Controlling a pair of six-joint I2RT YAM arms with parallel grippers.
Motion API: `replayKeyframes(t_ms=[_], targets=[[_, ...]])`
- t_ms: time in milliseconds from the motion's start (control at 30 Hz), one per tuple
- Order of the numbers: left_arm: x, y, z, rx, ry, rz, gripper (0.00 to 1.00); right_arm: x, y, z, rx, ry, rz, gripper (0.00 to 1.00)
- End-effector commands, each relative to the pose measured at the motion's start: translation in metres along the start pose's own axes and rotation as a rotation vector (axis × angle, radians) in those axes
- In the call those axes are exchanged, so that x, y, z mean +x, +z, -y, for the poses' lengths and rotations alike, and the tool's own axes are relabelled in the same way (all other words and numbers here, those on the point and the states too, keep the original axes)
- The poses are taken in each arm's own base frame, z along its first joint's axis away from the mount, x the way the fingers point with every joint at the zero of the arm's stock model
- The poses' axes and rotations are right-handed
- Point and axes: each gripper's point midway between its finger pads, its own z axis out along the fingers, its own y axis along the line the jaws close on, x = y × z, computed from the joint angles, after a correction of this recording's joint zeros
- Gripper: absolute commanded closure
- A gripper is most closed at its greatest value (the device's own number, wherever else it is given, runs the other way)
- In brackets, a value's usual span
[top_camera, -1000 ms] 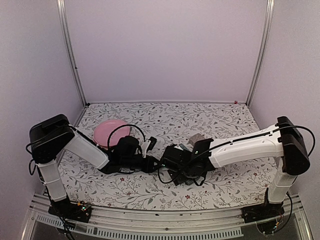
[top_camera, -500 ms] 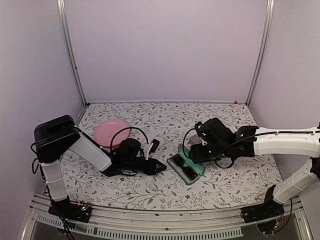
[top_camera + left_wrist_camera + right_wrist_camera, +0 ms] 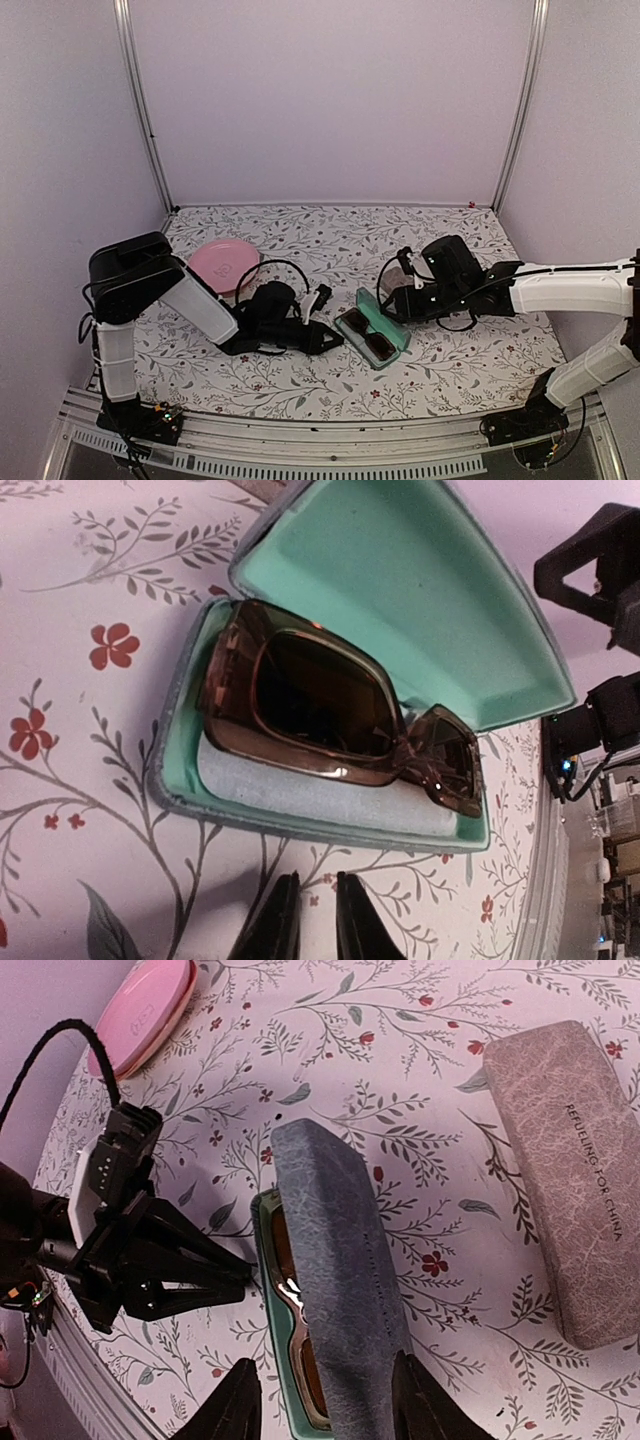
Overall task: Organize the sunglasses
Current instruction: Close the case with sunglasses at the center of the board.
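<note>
**In the open case [image 3: 430, 590]: one pair down**

Brown-lensed sunglasses [image 3: 330, 710] lie inside, lid up. Left gripper [image 3: 315, 920] beside it is slightly open and empty. Right gripper [image 3: 322, 1360] gapes over the lid, empty too. Can't spot the pink pair, maybe hidden.

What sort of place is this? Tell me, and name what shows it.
Likely a robot test booth: plain walls and metal posts enclose a flower-patterned table, with a left arm and a right arm bolted at its near edge.
</note>
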Motion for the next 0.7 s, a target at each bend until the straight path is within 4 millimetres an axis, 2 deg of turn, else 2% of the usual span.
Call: replayKeyframes(t_ms=[0, 400, 667], targets=[[0.007, 0.010, -0.001, 0.011, -0.004, -0.022, 0.85, 0.000, 0.008, -0.010, -0.080, 0.003, 0.002, 0.55], [0.011, 0.016, -0.003, 0.020, -0.032, -0.018, 0.86, 0.015, 0.018, -0.016, -0.135, 0.032, -0.031, 0.70], [0.012, 0.020, -0.001, 0.021, -0.028, -0.020, 0.86, 0.031, 0.028, -0.025, -0.131, 0.034, -0.059, 0.73]])
